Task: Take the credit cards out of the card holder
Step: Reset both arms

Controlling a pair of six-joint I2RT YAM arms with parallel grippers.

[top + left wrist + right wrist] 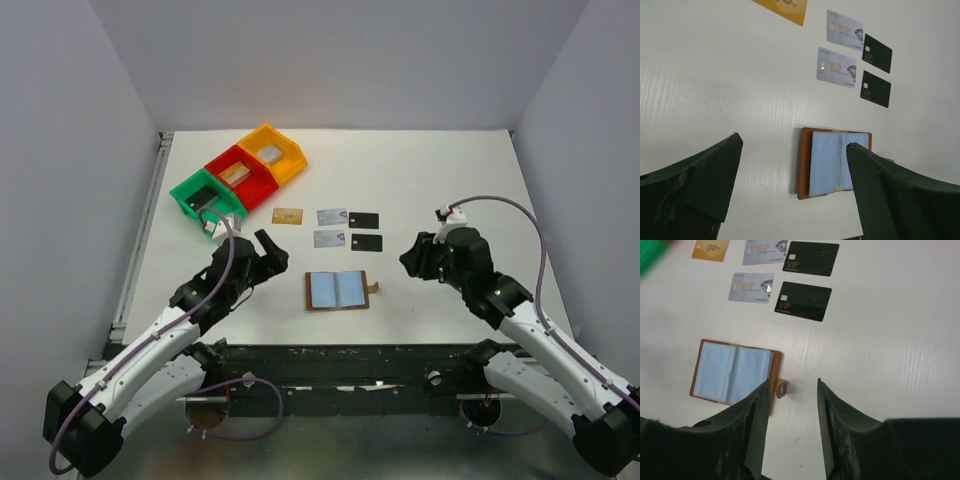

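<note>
Table (450,180): white, carries everything listed below. Left gripper (272,252): sits left of the card holder and apart from it; fingers (715,175) spread wide, nothing between them, only bare table and part of the open holder showing in the gap from the left wrist view. Right gripper (408,262): sits right of the holder, also apart from it; fingers (757,420) parted to a narrower gap, grasping nothing; held well above the table. Three bins in a diagonal row at far left: green (178,195) nearest, red (215,162) in the middle, yellow (292,152) farthest, each with a card inside. Card holder (337,290): lies flat and opened near the table's front edge between the two grippers, light-blue inner faces up, brown border around them. Credit cards, all five flat on the table just beyond the holder, none overlapping: gold-tan card (287,216) at left, two silvery light-blue cards (331,217) (329,238) stacked in a column beside it, two black cards (364,219) (367,242) in a column at right. Snap tab (374,288): sticks out from the holder's right edge; seen in the right wrist view between the fingertips, closer to the left one.
</note>
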